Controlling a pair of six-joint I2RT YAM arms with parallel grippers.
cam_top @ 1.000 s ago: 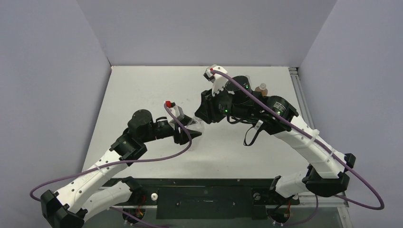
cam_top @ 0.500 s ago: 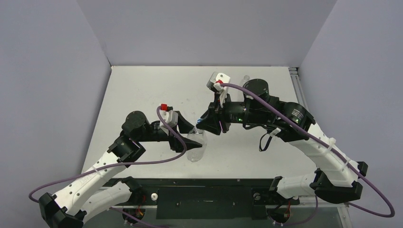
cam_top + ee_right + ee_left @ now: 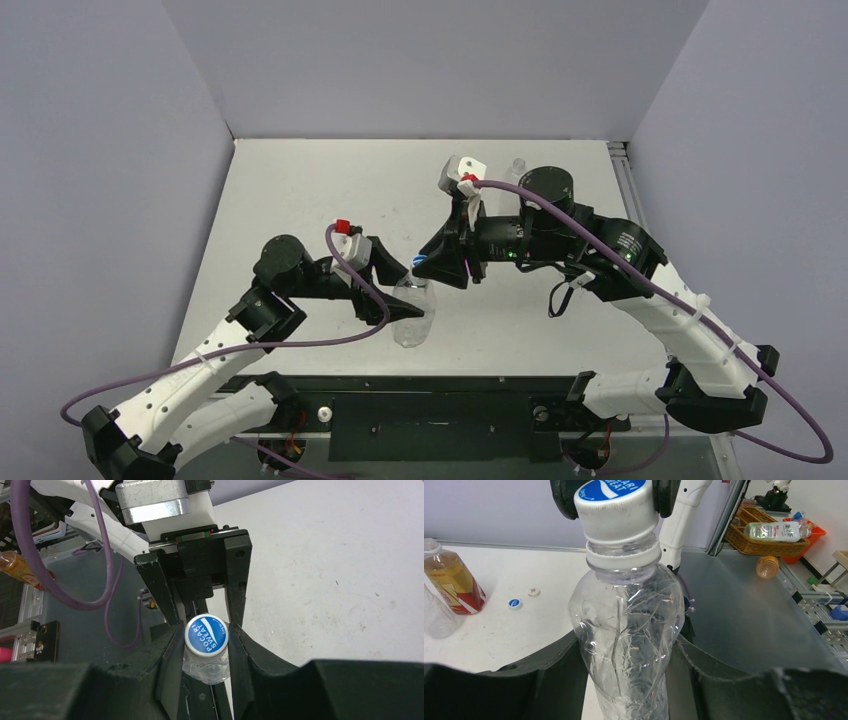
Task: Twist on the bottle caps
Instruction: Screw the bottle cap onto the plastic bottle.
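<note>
My left gripper [image 3: 405, 300] is shut on the body of the clear bottle [image 3: 410, 325], which it holds tilted above the table. In the left wrist view the bottle [image 3: 626, 630] fills the middle between the left gripper's [image 3: 626, 647] black fingers. A blue-and-white cap [image 3: 616, 505] sits on the bottle's neck. My right gripper [image 3: 428, 268] is shut on this cap [image 3: 206, 635], one finger on each side. The amber bottle [image 3: 454, 582] with a red band stands on the table. A small blue cap [image 3: 514, 603] and a white cap [image 3: 533, 592] lie near it.
Another clear bottle [image 3: 517, 165] stands at the back right of the table and shows at the left edge of the left wrist view [image 3: 434, 617]. Off the table, a wicker basket [image 3: 769, 530] holds bottles, and an orange bottle [image 3: 766, 566] lies beside it.
The right arm has moved nearer and turned its wrist, staying at the bottle's neck. The left gripper has shifted nearer with the bottle. The amber bottle is now hidden from above.
</note>
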